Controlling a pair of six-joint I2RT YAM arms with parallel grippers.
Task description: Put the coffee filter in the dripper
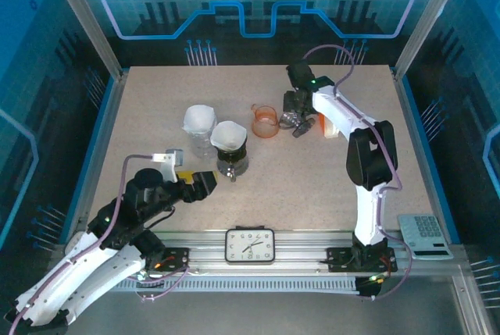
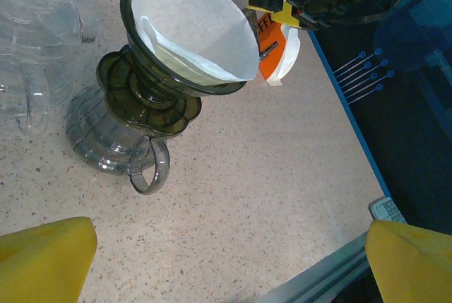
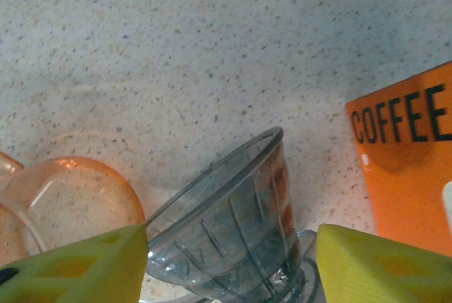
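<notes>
On my desk point(image 1: 312, 187), the white paper filter point(image 2: 198, 20) sits as an open cone in the dark dripper point(image 2: 145, 84), mid-desk on its jug. Bare surface runs from there to the near rail. My left gripper point(image 2: 226, 257) hangs released. My right gripper point(image 3: 232, 243) is spread around a tilted clear dripper point(image 3: 226, 225).

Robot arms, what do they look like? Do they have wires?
Both are white with black joints. The left arm and right arm each trail a thin purple cable. Their fingers are chunky and yellow.
</notes>
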